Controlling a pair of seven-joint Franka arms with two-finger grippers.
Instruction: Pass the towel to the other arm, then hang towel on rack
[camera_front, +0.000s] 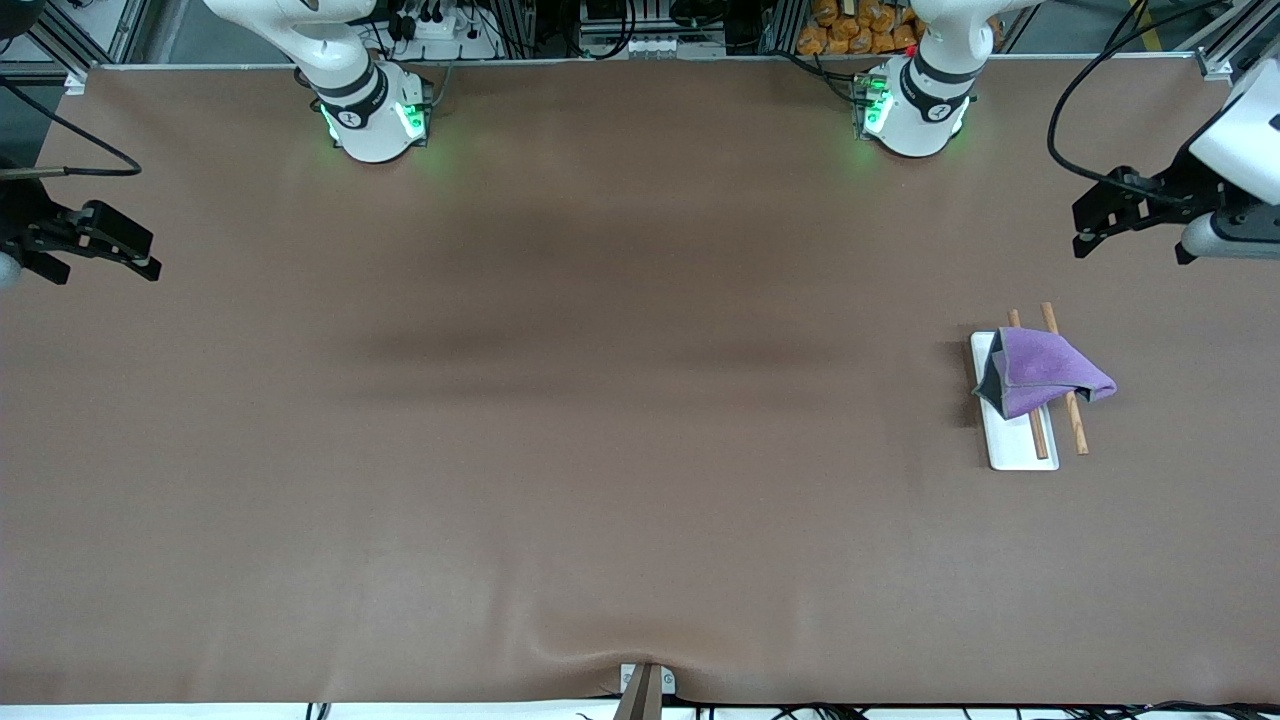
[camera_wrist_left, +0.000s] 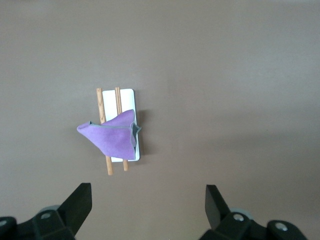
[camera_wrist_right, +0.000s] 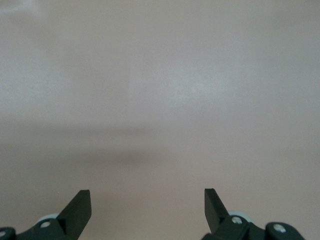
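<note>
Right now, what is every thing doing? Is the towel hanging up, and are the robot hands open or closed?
towel: draped over both rods of the rack, bunched, held by no gripper.
rack: flat on the table toward the left arm's end, rods partly covered by the towel.
left gripper: open, empty, up in the air, apart from the rack.
right gripper: open, empty, waiting over bare table at the right arm's end.

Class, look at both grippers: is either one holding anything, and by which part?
Nothing is held. The left gripper and right gripper are open and empty; the towel lies draped over the rack.
</note>
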